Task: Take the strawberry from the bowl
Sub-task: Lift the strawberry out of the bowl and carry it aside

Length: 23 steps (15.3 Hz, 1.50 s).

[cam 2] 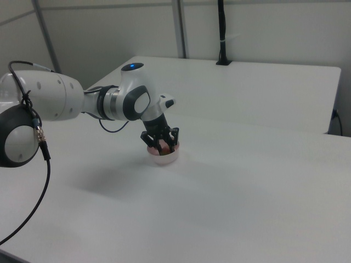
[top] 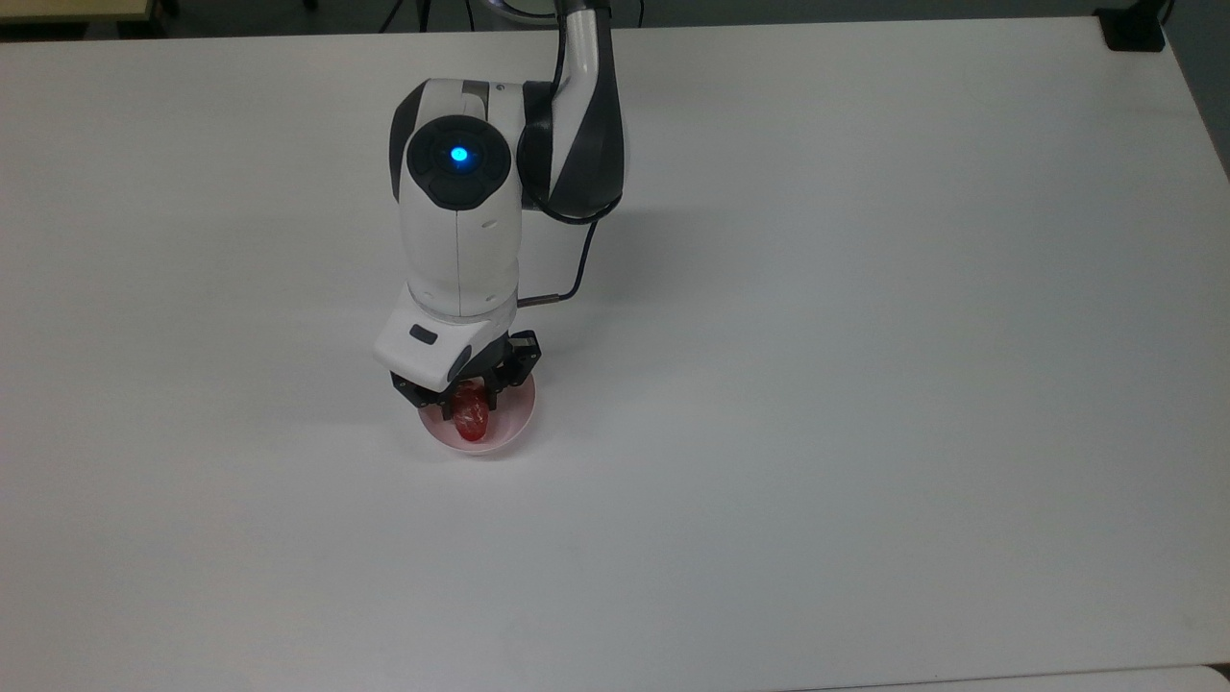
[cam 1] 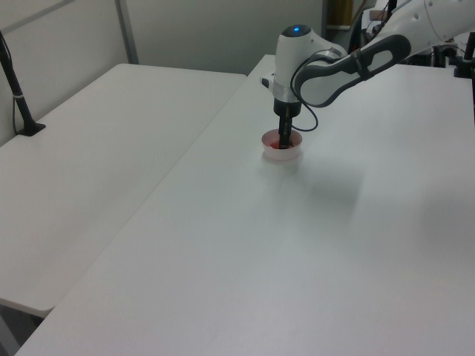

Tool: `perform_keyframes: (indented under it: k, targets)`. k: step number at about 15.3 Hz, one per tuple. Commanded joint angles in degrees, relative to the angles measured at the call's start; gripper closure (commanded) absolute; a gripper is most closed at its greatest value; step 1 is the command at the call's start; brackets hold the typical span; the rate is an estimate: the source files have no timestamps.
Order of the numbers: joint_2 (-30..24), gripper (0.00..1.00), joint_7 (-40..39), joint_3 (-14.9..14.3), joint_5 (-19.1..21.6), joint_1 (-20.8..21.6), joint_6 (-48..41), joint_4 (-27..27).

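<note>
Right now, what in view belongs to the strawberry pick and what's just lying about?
Job:
- strawberry, red, in the bowl, between the jaws
- bowl, pale pink, on the white table
- gripper, down in the bowl around the strawberry

Lying about:
- black post at the neighbouring table's far edge in the right view

- A large white table (top: 865, 384) fills the foreground.
- A second white table (cam 1: 96, 148) stands just beside it.
- Pale partition walls (cam 2: 263, 33) with upright metal posts (cam 2: 179, 27) stand behind.
- A black pole (cam 1: 16, 89), possibly a clamped stand, rises from the second table.
</note>
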Motion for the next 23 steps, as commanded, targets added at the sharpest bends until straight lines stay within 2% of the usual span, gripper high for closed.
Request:
perform_keyframes:
  k: [1, 6, 9, 11, 16, 18, 23]
  targets:
    - [-3.31, 0.58, 0.09, -0.57, 0.63, 0.76, -0.49, -0.62]
    - [-7.70, 0.58, 0.45, -0.57, 3.53, 0.68, -0.49, -0.53]
    - [-8.77, 0.58, 0.18, -1.35, 3.45, 0.06, -0.31, -0.53]
    - [-7.72, 0.58, -0.95, -3.37, 3.10, -1.34, 0.48, -0.53]
    - [-4.55, 0.57, -6.92, -3.56, 3.10, -10.47, 6.45, 0.26]
    - [-2.19, 0.57, -9.74, -3.56, 3.19, -12.85, 8.99, 0.52]
    - [2.39, 0.57, -9.49, -3.56, 2.92, -13.03, 14.88, 0.61]
